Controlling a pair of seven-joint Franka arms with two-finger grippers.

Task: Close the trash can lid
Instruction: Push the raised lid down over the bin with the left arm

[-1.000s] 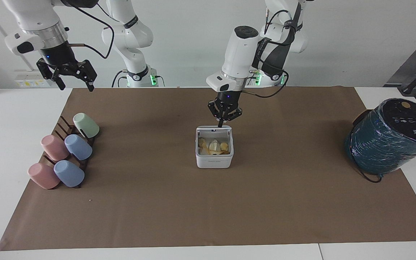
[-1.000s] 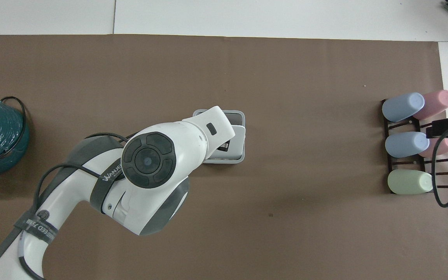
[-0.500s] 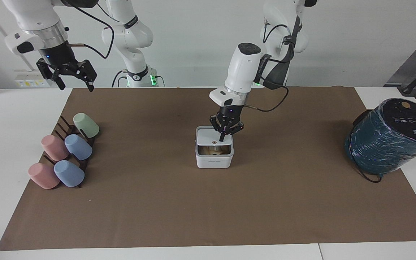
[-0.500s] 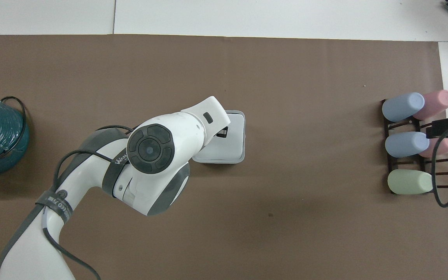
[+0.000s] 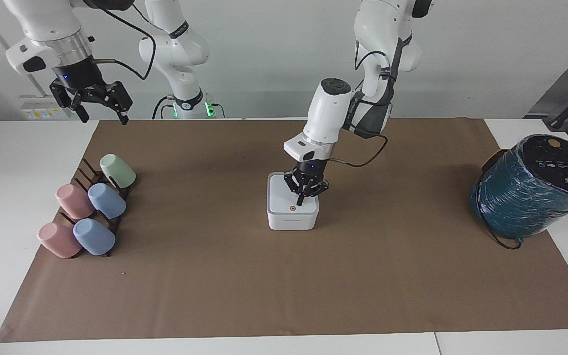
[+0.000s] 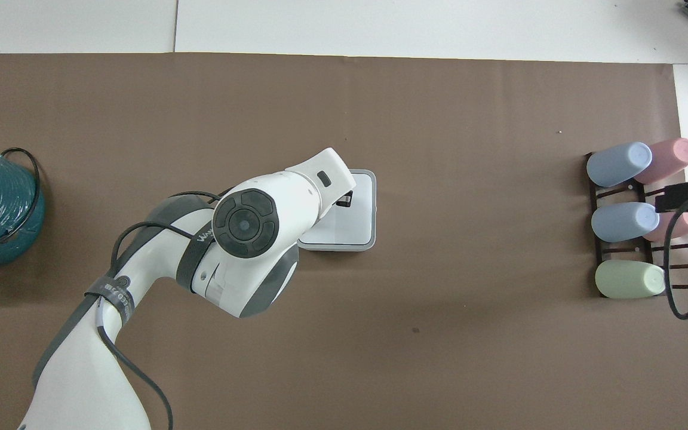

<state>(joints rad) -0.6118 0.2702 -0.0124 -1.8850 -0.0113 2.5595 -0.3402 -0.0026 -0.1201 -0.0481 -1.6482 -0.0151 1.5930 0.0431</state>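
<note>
The white cube-shaped trash can (image 5: 292,223) stands mid-mat. Its lid (image 5: 282,196) lies flat on top, orange dot facing up. My left gripper (image 5: 301,200) points down with its fingers together, its tip resting on the lid beside the dot. In the overhead view the left arm covers part of the trash can (image 6: 361,243), and most of the lid (image 6: 358,206) shows. My right gripper (image 5: 103,118) is open and empty. It waits raised near the mat's corner at the right arm's end.
A dark rack (image 5: 97,176) with several pastel cups lies toward the right arm's end. A big teal wrapped cylinder (image 5: 530,190) with a black cable sits at the left arm's end, on the mat's edge. A brown mat (image 5: 284,286) covers the table.
The lid has swung from upright down to flat on the can, hiding the contents. My left gripper has moved down and away from the robots with it. The right arm has not moved.
</note>
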